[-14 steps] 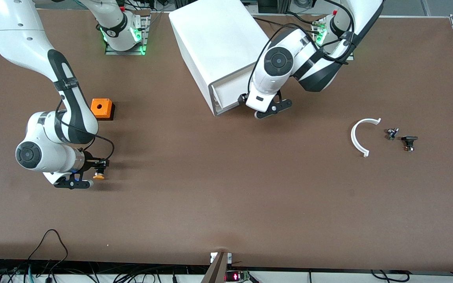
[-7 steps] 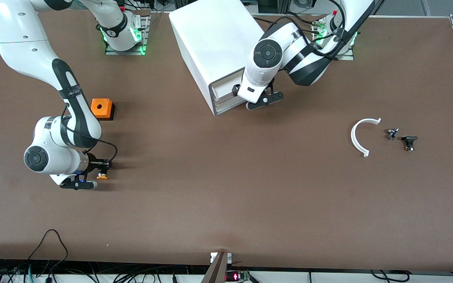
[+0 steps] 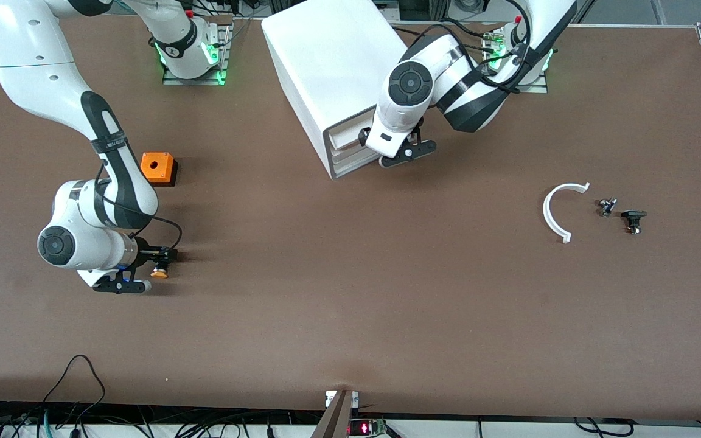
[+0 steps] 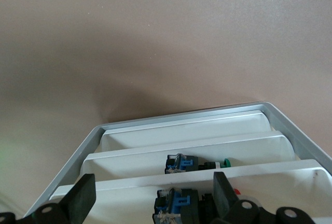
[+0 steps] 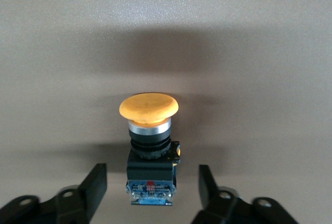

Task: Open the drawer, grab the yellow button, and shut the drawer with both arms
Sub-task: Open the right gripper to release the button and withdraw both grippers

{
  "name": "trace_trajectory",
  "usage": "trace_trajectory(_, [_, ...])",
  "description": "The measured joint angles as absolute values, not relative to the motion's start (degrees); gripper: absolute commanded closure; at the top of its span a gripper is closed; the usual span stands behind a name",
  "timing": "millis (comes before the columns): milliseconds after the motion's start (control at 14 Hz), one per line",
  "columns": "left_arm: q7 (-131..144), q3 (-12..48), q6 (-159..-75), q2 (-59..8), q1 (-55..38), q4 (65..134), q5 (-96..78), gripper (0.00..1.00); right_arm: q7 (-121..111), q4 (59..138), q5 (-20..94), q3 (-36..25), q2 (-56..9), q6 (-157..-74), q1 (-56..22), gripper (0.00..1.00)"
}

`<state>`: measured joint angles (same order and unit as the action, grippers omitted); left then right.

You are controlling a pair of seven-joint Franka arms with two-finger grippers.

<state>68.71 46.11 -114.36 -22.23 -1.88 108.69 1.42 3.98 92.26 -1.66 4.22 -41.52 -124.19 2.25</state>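
Note:
The button [image 5: 149, 130], orange cap on a black-blue body, lies on the bare table between the fingers of my right gripper [image 5: 150, 187], which is open and does not touch it. In the front view the button [image 3: 157, 274] and right gripper [image 3: 159, 263] are near the right arm's end of the table. My left gripper [image 3: 375, 146] is at the front of the white cabinet [image 3: 338, 67], open, its fingers [image 4: 80, 195] spread over the top drawer [image 4: 124, 187]. The drawer [image 3: 343, 137] shows only a narrow strip of tray.
An orange cube with a hole [image 3: 157, 167] sits farther from the front camera than the button. A white curved piece [image 3: 560, 210] and two small dark components [image 3: 606, 207] [image 3: 633, 219] lie toward the left arm's end. The drawers hold blue-black components [image 4: 179, 203] [image 4: 197, 163].
My left gripper has moved in against the cabinet front and the top drawer has gone further in. My right gripper shifted slightly, then held still by the button.

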Motion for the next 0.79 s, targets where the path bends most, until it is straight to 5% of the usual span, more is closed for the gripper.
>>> trace_trajectory(357, [68.8,46.8,-113.5,-22.2,-2.3,108.7,0.9,0.01,4.1,91.7,-1.7,4.3,-38.6,-123.1,2.2,0.00])
trace_trajectory(786, [68.8,47.4,-113.4,-22.2,-1.4,107.8,0.9,0.01,4.1,91.0,-1.7,4.3,-23.5,-109.1,2.2,0.00])
